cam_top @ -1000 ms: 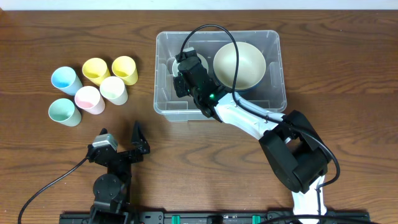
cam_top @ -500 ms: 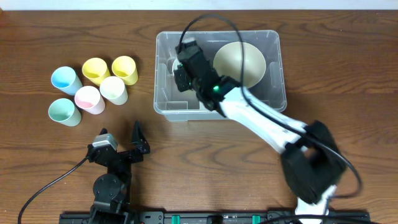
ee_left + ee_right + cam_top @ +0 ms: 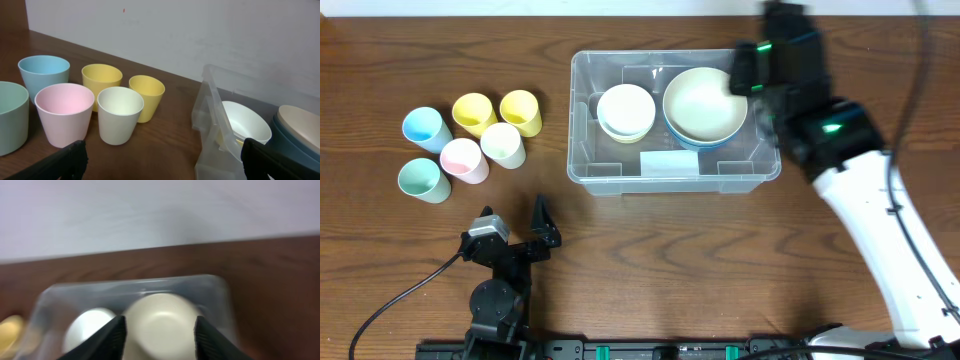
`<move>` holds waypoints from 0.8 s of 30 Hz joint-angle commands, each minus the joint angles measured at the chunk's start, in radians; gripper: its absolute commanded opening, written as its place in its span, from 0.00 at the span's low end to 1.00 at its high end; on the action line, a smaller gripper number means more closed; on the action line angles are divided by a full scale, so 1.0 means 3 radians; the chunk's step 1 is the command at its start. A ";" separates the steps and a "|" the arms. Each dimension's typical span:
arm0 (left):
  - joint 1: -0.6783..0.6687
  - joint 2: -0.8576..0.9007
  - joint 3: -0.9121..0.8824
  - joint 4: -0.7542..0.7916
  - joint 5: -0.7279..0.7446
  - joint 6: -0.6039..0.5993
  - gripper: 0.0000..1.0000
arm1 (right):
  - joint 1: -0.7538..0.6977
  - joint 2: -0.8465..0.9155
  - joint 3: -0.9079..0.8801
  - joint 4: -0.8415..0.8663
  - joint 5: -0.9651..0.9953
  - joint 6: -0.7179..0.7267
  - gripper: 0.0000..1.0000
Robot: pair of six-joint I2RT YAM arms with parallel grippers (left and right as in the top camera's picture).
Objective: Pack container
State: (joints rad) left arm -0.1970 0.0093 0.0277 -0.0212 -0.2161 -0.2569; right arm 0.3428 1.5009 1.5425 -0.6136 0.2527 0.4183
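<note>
the large clear plastic rectangular bin (image 3: 620, 182) sits by the far edge of the tabletop (image 3: 650, 260); probably light, stiff and slick-walled, best taken by its rolled rim. the left gripper (image 3: 515, 222) gapes empty; the right gripper (image 3: 160, 330) has its jaws apart, empty.

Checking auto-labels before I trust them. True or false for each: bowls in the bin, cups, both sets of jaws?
1. A small white bowl and a larger cream bowl lie side by side in the container. True.
2. Six cups stand on the table left of the container. True.
3. The pink cup is inside the container. False: it stands on the table among the other cups.
4. The right jaws are shut on the small white bowl. False: they stand apart and empty above the container's right end.
5. The left jaws are open, holding nothing. True.
</note>
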 commanded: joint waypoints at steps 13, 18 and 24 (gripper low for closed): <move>0.0017 -0.0018 -0.0079 -0.0099 -0.0038 0.0055 0.98 | -0.1726 -0.0033 0.0025 -0.0889 0.0069 0.1035 0.99; 0.0018 -0.0018 -0.0079 -0.0097 -0.0041 0.0056 0.98 | -0.2089 -0.0033 0.0025 -0.0984 0.0069 0.1033 0.99; 0.0017 -0.0018 -0.0078 -0.0094 -0.0023 0.0029 0.98 | -0.2192 -0.0033 0.0025 -0.1073 0.0067 0.1033 0.99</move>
State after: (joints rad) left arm -0.1970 0.0093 0.0277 -0.0208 -0.2157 -0.2569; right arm -0.3107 1.4967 1.5421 -0.9314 0.2634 0.7120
